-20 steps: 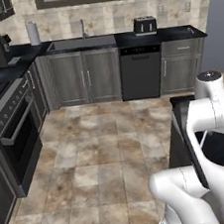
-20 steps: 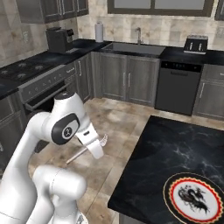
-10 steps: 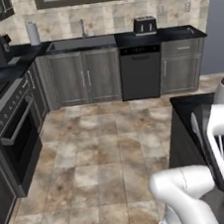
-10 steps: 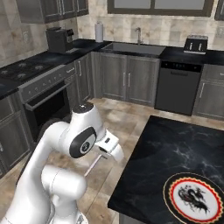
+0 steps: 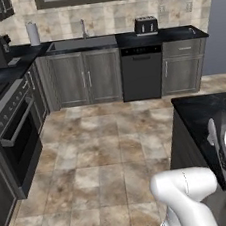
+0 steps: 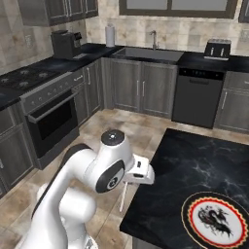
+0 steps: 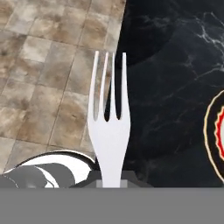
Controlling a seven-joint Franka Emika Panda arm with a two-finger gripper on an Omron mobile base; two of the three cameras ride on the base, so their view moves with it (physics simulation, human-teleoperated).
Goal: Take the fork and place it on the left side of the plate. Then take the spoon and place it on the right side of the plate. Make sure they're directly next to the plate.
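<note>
**A:** What are the jaws doing?

**B:** In the hand view the fork (image 7: 109, 131) rises straight up from between them, tines pointing away from the camera, so I judge the gripper (image 7: 111, 181) to be clamped on its handle — though the fingertips themselves are hidden low in the picture.

**A:** And where does that put the fork over the room?

**B:** Right at the edge of the black marble counter (image 6: 194, 170). Its tines straddle the line between floor tiles (image 7: 39, 78) and dark stone. In the right base view a thin pale sliver hangs below the hand, just off the counter's near corner; that is probably its handle.

**A:** The plate?

**B:** The plate (image 6: 218, 220) sits near the front of the counter, well apart from the fork. In the hand view only its rim shows, at the right edge.

**A:** So how far along?

**B:** Early. The fork is picked up but not yet laid down — it has to go across to the plate's left side and rest directly beside the rim. I can't see the spoon, so that half looks untouched.
</note>
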